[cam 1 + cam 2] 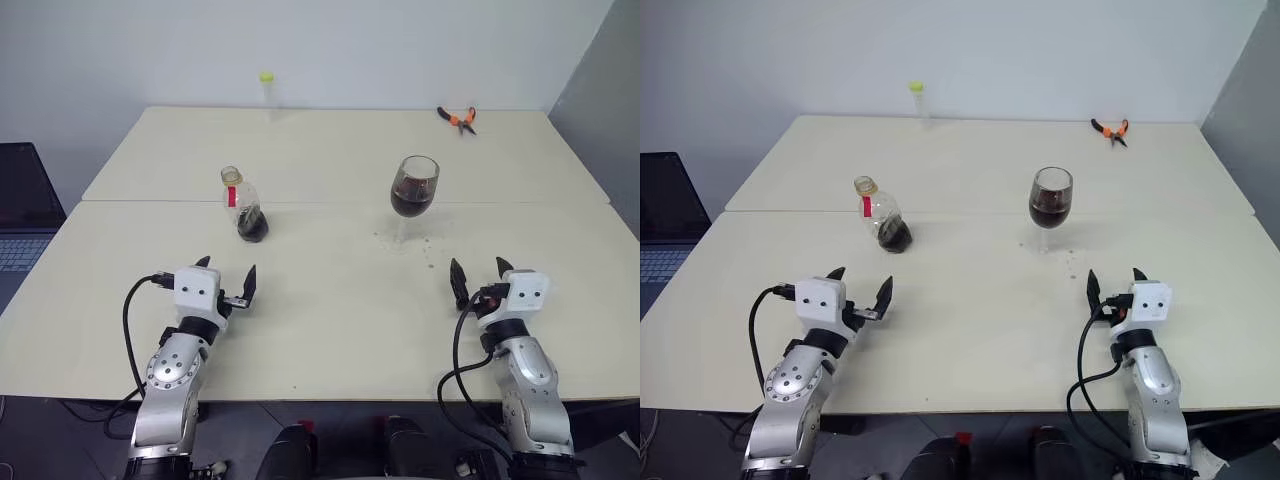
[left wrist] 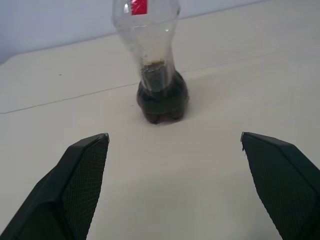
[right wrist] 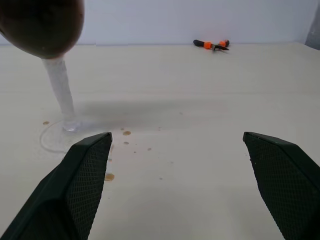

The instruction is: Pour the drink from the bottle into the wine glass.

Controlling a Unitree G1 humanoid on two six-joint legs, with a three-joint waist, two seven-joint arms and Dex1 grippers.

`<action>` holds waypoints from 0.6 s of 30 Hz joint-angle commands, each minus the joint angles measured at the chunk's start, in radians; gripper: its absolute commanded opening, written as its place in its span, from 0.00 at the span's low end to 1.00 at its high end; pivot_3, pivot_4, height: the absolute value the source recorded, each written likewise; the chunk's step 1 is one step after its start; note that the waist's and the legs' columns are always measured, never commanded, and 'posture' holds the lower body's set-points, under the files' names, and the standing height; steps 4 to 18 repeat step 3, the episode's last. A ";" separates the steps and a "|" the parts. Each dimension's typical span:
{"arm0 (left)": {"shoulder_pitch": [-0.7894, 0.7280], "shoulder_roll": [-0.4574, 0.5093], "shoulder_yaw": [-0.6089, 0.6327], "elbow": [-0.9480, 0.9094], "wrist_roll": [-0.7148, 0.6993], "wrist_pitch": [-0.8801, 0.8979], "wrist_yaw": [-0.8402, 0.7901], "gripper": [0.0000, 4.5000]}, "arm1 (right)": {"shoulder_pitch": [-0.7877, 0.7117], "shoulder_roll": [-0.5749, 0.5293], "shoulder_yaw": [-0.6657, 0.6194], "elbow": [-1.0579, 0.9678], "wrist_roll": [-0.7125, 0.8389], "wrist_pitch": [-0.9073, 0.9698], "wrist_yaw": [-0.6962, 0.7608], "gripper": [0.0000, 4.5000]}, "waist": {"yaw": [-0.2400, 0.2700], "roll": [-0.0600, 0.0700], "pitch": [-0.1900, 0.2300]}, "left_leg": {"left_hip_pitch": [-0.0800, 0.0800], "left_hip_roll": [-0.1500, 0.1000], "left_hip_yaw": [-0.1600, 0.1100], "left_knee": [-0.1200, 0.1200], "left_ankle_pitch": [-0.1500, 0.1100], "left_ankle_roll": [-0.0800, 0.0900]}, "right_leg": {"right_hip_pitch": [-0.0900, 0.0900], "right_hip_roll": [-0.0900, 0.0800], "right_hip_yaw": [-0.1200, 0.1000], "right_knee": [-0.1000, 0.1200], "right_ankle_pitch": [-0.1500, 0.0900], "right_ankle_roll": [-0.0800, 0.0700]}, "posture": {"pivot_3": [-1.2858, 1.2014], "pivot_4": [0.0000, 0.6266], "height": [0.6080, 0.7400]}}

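Brown cola's already in the wine glass [image 1: 414, 186], bowl about half full, standing upright right of the desk [image 1: 330, 330] centre, well in from the right edge. Bottle [image 1: 243, 205] is upright left of centre, right by the seam across the desk, cap off, just a bit of drink [image 1: 252, 226] left in the belly. So imo the pour looks done, or near enough.

Left pincer [image 1: 229, 277] is spread wide w/ nothing in it, near the front edge, bottle straight ahead of it but well apart. Right pincer [image 1: 479, 274] same deal: wide, empty, near the front edge, glass ahead and off to its left.

Stuff that could go wrong: there are brown drips on the desk [image 3: 126, 133] round the glass foot, so that patch may be slick/sticky. Glass is top-heavy w/ a thin stem [image 3: 60, 92], any sideways arm sweep clips it = cola everywhere. Open bottle is light now, tips easy too. Orange pliers [image 1: 457, 118] near the far right corner and a yellow-capped tube [image 1: 267, 88] at the far edge are out of the way tbh
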 commanded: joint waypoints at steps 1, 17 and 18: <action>0.001 0.003 0.000 -0.021 0.004 -0.040 -0.008 0.99 | 0.000 -0.002 -0.006 -0.027 0.010 -0.029 0.001 1.00 | 0.000 0.000 0.000 | 0.006 0.000 0.000 -0.003 0.000 0.000 | 0.005 0.000 0.000 -0.002 0.000 0.000 | 0.52 0.24 1.00; -0.002 0.000 -0.001 -0.019 0.002 -0.040 -0.006 0.99 | -0.001 -0.003 -0.007 -0.029 0.012 -0.027 0.003 1.00 | 0.000 0.000 -0.001 | 0.009 0.001 0.000 -0.006 0.000 0.000 | 0.008 0.001 0.000 -0.006 0.000 0.000 | 0.52 0.24 1.00; -0.002 0.000 -0.001 -0.019 0.002 -0.040 -0.006 0.99 | -0.001 -0.003 -0.007 -0.029 0.012 -0.027 0.003 1.00 | 0.000 0.000 -0.001 | 0.009 0.001 0.000 -0.006 0.000 0.000 | 0.008 0.001 0.000 -0.006 0.000 0.000 | 0.52 0.24 1.00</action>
